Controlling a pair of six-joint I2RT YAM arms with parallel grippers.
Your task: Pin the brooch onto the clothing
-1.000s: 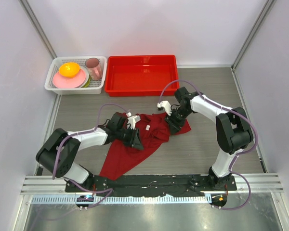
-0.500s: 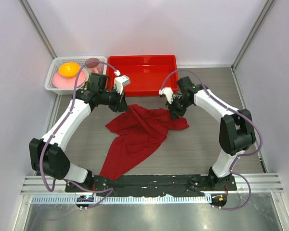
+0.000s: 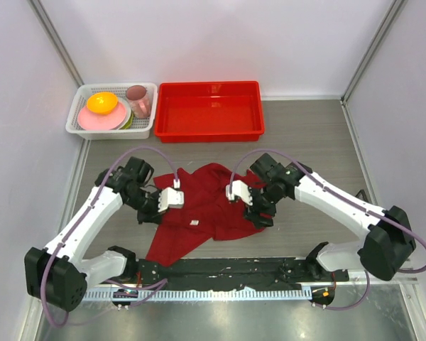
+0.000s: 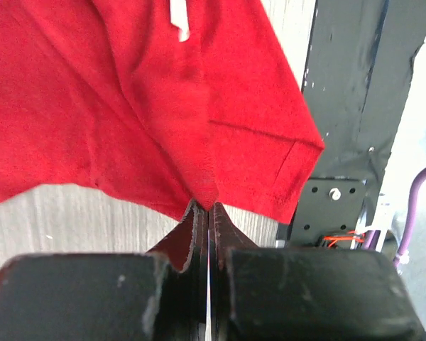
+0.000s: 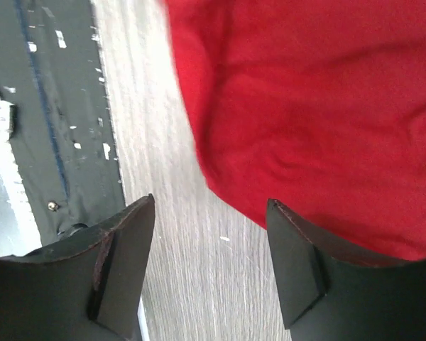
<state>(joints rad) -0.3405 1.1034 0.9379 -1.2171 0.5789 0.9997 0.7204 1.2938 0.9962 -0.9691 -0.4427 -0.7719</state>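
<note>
The left tool (image 3: 155,212) is pressed together, pinching a raised fold at the edge of the crumpled dark red short-sleeved T-shirt (image 3: 213,199). In the left wrist view its two black fingers (image 4: 195,227) meet on a stitched seam of the T-shirt (image 4: 92,106), with cloth trapped between them. The small white neck label (image 4: 179,18) lies farther along the fabric, and the black metal base rail (image 4: 355,106) runs down the right side.

The T-shirt lies in a loose heap on the grey wood-grain tabletop (image 3: 305,142) between the two arms. One end trails toward the base rail (image 3: 227,268), and the label (image 3: 196,224) faces up near its near edge.

The right tool (image 3: 261,213) is at the T-shirt's right border with its fingers spread and nothing between them. In the right wrist view the tool (image 5: 209,213) hangs over bare tabletop (image 5: 184,249), just beside the edge of the red cloth (image 5: 326,106).

At the far side stand a bright red rectangular plastic tray (image 3: 209,110) and, just beside it, a white plastic basket (image 3: 78,128) holding dishes.
</note>
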